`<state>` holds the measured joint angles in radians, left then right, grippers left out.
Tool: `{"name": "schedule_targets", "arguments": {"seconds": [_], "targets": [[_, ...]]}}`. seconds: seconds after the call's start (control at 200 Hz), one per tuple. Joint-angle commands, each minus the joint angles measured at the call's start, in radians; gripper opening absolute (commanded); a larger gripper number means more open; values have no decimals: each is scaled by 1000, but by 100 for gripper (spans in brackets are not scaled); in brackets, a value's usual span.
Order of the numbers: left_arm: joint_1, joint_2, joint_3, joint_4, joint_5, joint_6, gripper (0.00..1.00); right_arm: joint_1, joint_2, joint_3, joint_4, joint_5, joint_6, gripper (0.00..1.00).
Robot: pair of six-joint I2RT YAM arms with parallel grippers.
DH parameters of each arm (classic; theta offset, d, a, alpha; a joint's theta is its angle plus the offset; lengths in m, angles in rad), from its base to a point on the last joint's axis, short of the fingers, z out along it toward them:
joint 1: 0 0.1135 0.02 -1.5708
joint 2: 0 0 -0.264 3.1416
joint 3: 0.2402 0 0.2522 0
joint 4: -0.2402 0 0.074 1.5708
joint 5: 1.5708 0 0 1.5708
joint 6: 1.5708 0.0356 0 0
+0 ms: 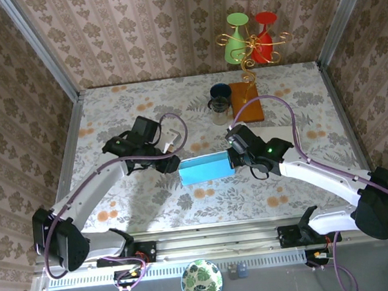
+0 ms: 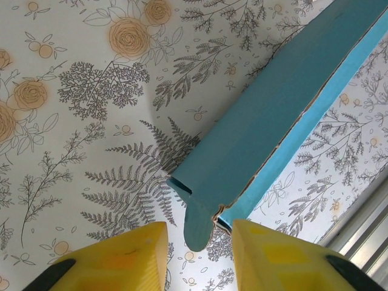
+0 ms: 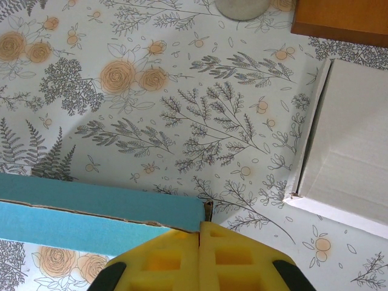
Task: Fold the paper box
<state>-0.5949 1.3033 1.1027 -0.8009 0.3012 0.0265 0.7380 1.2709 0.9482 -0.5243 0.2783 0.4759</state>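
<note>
Well, the blue box point(image 1: 207, 168) is held up in the air over the middle of the flowery table point(image 1: 107, 113), and I have one arm at each end of it. It stretches long from left to right.

My left gripper point(image 1: 170, 163) is at the left end of the box. From my left wrist I see my yellow fingers point(image 2: 121, 254) standing apart, with a gap between them. A small round flap at the corner of the box point(image 2: 260, 139) pokes into that gap. It sits very near the right finger, but I am not squeezing it. The box looks like a long blue strip here, with a paler blue side next to it.

My right gripper point(image 1: 235, 156) is at the right end of the box. From my right wrist I see my gripper point(image 3: 200, 233) clenched tight, with no gap left. A thin edge of the box point(image 3: 91, 218) runs down into the crack between the two fingers, so I am pinching the box there.

Just to the right of my right gripper lies a white box point(image 3: 351, 151). Farther back sit a brown board point(image 1: 247, 108) and a glass cup point(image 1: 219, 108).
</note>
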Motion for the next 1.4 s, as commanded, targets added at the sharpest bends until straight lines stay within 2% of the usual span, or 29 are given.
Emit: {"name": "schedule_targets", "arguments": {"seconds": [0.0, 0.44, 0.61, 0.87, 1.17, 1.395], "targets": [[-12, 13, 31, -15, -5, 17, 32, 7, 12, 13, -59, 9, 20, 0], [-20, 37, 41, -5, -5, -2, 16, 7, 13, 14, -61, 10, 19, 0], [-30, 46, 43, -7, -7, -39, 13, 7, 14, 14, -57, 11, 24, 0], [-39, 50, 51, -14, -21, -197, 5, 11, 14, 15, -57, 26, 37, 0], [-44, 51, 37, -6, -14, -439, 3, 23, 19, 8, -46, 35, 54, 0], [-50, 67, 63, -26, -2, -499, 3, 30, 24, 12, -45, 36, 52, 0]]}}
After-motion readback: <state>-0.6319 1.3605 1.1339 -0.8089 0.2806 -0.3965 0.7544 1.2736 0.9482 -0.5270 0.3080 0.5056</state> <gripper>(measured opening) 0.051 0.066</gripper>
